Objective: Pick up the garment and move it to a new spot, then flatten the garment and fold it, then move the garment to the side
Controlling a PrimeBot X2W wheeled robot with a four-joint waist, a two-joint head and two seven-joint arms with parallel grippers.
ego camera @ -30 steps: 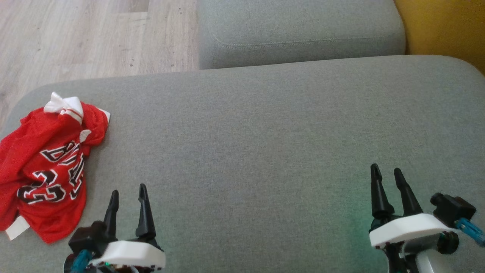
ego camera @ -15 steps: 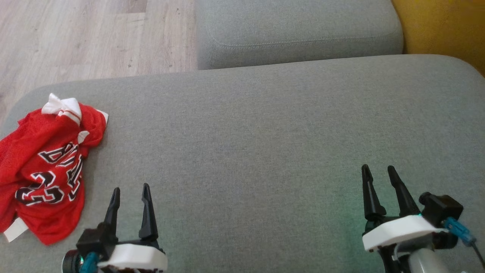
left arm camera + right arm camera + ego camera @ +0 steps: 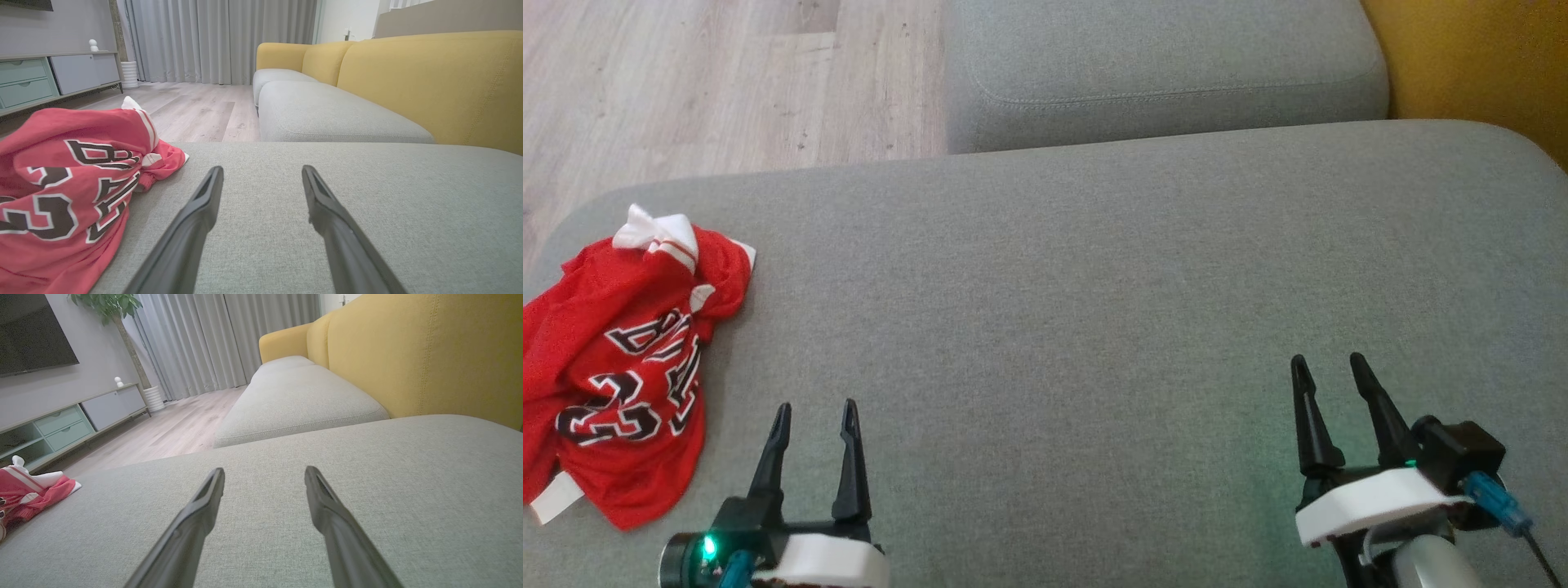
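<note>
1. Head view: the garment [image 3: 621, 367], a red jersey with black-and-white lettering, lies crumpled at the far left end of the grey seat cushion [image 3: 1054, 310]. Its left part runs off the picture's edge.
2. The cushion's rounded left corner curves just beyond the garment's white collar. Past that edge lies pale wood floor [image 3: 686, 82].
3. Rightward from the garment, the cushion is plain flat fabric as far as its right end, a wide stretch ahead of and between the two pincers.
4. A second grey cushion [image 3: 1160, 73] butts against the far edge, and a yellow backrest [image 3: 1478, 65] fills the upper right corner.
5. The left pincer [image 3: 816, 404] sits near the bottom edge, just right of the garment's lower hem and apart from it. Its fingers are spread and hold nothing.
6. The right pincer [image 3: 1326, 358] is at the lower right, well apart from the garment, and is likewise spread and empty over plain fabric.
7. In the left wrist view the garment bulks up to the left of the fingers, near the left one but not touching it.
8. Compared with a second ago, both pincers have drawn slightly inward, the left toward the right and the right toward the left, with their spread unchanged.
9. The garment keeps the same heap and the same place on the cushion.
</note>
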